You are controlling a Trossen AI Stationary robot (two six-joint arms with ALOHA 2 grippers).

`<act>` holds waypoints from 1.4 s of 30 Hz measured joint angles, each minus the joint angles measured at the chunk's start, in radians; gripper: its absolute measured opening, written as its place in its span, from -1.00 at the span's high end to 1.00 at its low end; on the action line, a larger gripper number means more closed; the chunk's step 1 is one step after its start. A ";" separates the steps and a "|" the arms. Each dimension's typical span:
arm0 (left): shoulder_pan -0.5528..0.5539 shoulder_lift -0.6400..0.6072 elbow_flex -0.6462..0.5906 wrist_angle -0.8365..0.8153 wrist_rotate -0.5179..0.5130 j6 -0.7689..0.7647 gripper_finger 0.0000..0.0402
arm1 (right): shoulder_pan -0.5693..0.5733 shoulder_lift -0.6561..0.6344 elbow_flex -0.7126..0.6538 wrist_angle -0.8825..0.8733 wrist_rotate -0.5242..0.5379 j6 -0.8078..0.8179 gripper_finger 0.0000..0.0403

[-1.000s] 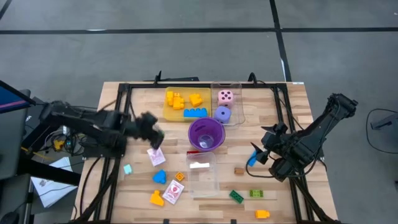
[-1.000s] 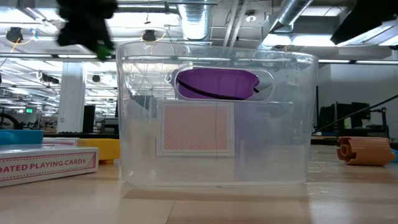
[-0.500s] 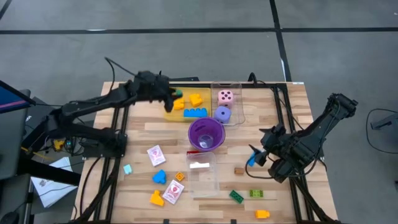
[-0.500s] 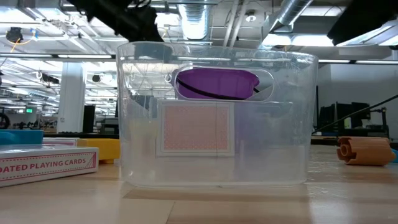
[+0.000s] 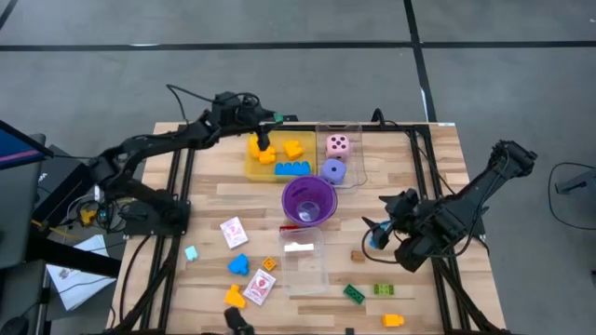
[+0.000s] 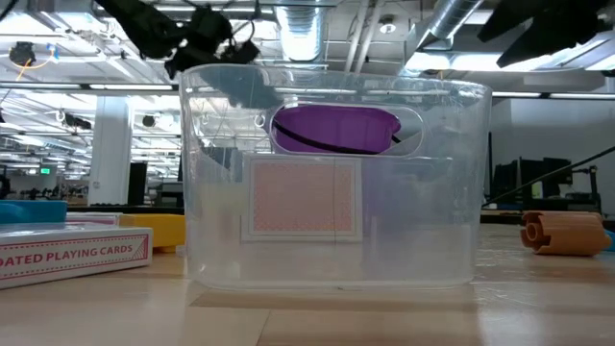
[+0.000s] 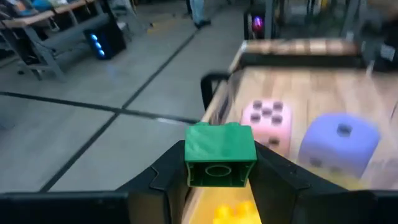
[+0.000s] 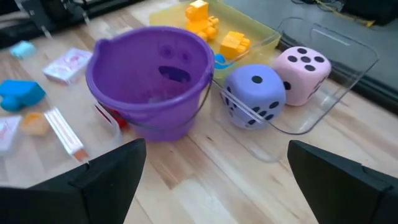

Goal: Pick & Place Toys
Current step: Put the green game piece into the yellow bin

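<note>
Left arm reached across the table's far left; left gripper (image 5: 264,129) hung above the yellow tray (image 5: 253,167), fingers clamped on a green brick (image 7: 220,154). Right arm waited at the right edge, right gripper (image 5: 380,231) spread wide, facing the purple cup (image 8: 151,78).

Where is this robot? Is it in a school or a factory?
More likely a big workshop or robot lab. Bare pipes and ducts run under the ceiling, the floor is grey concrete, and workbenches stand beyond the wooden table.
</note>
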 joint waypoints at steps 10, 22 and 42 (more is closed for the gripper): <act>0.003 0.147 0.000 -0.059 0.102 0.160 0.32 | -0.040 0.000 0.000 0.071 0.000 -0.019 -0.91; -0.021 0.078 0.000 -0.515 0.087 0.169 0.32 | -0.051 0.000 0.000 0.070 -0.003 -0.074 -0.91; -0.122 -0.017 0.000 -0.748 -0.100 0.109 0.32 | 0.000 0.000 0.000 0.050 -0.010 -0.082 -0.91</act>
